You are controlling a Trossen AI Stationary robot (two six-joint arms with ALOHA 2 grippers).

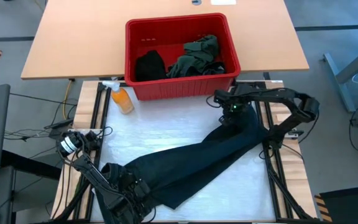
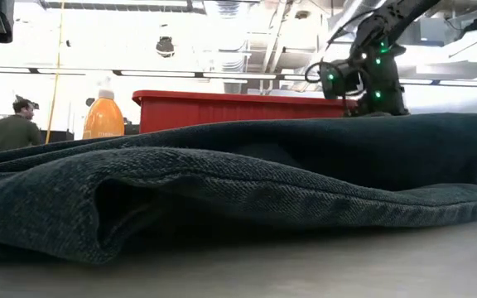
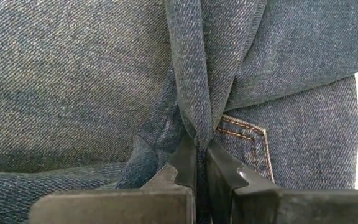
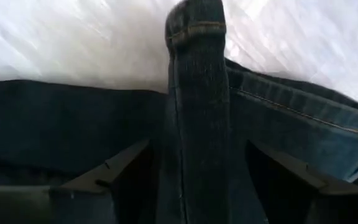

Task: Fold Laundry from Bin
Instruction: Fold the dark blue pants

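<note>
Trousers (image 1: 197, 162) run diagonally: left gripper (image 1: 126, 190) pinched shut on their 7 o'clock end; right gripper (image 1: 232, 112) wide open, astride the 1 o'clock end.

Both arms were built of dark, near-black links with rounded joints; the right arm (image 1: 294, 106) carried small green lights near its wrist, bright against the black housing, and a thin black cable looped beside them; the left arm (image 1: 101, 180) ended at its base in a pale, silvery ringed collar, with black cables trailing from it; the left gripper's fingers (image 3: 182, 168) were dark, flat-faced and angular; the right gripper's fingers (image 4: 107, 171) were black, tapering wedges.
</note>
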